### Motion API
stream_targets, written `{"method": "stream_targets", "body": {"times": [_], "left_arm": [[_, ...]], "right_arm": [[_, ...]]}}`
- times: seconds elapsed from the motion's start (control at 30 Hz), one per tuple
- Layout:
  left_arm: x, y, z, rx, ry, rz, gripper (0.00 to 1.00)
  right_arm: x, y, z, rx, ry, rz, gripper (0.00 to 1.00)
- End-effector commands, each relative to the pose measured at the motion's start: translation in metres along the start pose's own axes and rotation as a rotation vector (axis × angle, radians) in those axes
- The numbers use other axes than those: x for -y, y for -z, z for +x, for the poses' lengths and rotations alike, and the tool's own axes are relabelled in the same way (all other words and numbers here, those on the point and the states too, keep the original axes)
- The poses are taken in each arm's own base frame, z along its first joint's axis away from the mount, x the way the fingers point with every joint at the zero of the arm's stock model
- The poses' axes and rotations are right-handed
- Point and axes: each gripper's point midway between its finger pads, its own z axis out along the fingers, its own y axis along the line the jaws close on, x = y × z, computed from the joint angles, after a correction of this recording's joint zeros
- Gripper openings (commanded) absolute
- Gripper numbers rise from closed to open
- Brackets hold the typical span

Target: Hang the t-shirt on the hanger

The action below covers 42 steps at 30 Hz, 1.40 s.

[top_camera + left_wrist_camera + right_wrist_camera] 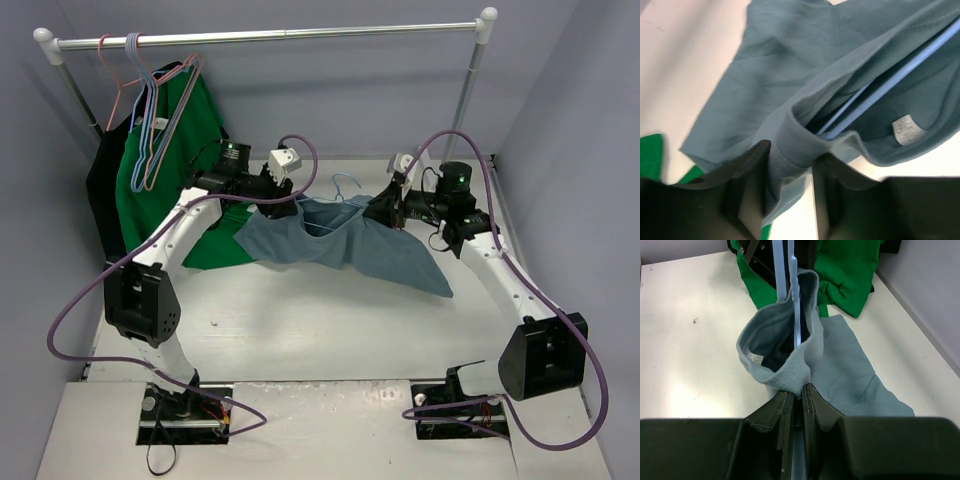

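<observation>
The grey-blue t-shirt (345, 245) hangs stretched between my two grippers above the table, its body trailing down to the right. My left gripper (293, 207) is closing on a fold of its neck edge (790, 145). My right gripper (385, 213) is shut on the ribbed collar (792, 375). The light-blue wire hanger (344, 186) has its hook showing above the neck. Its wires run inside the neck opening in the left wrist view (900, 75) and in the right wrist view (797, 315). A white label (907, 130) shows inside the collar.
A bright green shirt (170, 150) and a black garment (105, 190) hang from the rail (270, 36) at the back left, with pink hangers (120, 90). The green shirt's tail lies on the table by the left arm (850, 275). Grey walls close in both sides.
</observation>
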Motion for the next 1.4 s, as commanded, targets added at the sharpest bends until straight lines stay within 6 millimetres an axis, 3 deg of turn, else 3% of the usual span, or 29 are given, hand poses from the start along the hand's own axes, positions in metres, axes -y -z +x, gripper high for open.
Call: {"method": "stream_targets", "body": {"times": [0.0, 0.2, 0.47, 0.57, 0.73, 0.87, 0.93, 1.03, 1.13, 1.17, 1.27, 1.3, 1.37], "left_arm": [[0.016, 0.009, -0.02, 0.065, -0.065, 0.036, 0.29], [0.032, 0.015, -0.019, 0.074, -0.063, 0.073, 0.06], [0.04, 0.027, -0.036, 0.151, -0.043, 0.033, 0.0], [0.041, 0.036, -0.044, 0.184, -0.045, -0.005, 0.0], [0.043, 0.056, -0.061, 0.247, -0.061, -0.076, 0.0], [0.047, 0.067, -0.075, 0.308, -0.062, -0.1, 0.0], [0.049, 0.072, -0.08, 0.328, -0.066, -0.11, 0.0], [0.046, 0.081, -0.089, 0.342, -0.06, -0.15, 0.0], [0.042, 0.1, -0.11, 0.365, -0.054, -0.223, 0.0], [0.043, 0.117, -0.135, 0.407, -0.085, -0.252, 0.0], [0.039, 0.143, -0.164, 0.424, -0.086, -0.326, 0.0], [0.046, 0.168, -0.195, 0.486, -0.128, -0.351, 0.0], [0.061, 0.187, -0.209, 0.49, -0.155, -0.332, 0.0]], "right_arm": [[0.004, 0.003, -0.039, 0.078, 0.113, -0.023, 0.0], [0.002, 0.001, -0.036, 0.071, 0.101, -0.046, 0.0], [0.013, 0.008, -0.029, 0.035, 0.09, 0.025, 0.01], [0.026, 0.018, -0.022, 0.004, 0.082, 0.112, 0.07], [0.062, 0.044, -0.011, -0.05, 0.074, 0.376, 0.25], [0.068, 0.056, -0.015, -0.06, 0.063, 0.45, 0.43], [0.069, 0.06, -0.017, -0.072, 0.051, 0.475, 0.46], [0.07, 0.07, -0.037, -0.045, 0.061, 0.524, 0.51], [0.072, 0.093, -0.077, 0.01, 0.108, 0.634, 0.57], [0.076, 0.101, -0.086, 0.021, 0.113, 0.686, 0.6], [0.077, 0.125, -0.125, 0.09, 0.144, 0.799, 0.63], [0.076, 0.132, -0.136, 0.116, 0.16, 0.825, 0.64], [0.07, 0.145, -0.154, 0.162, 0.186, 0.868, 0.65]]}}
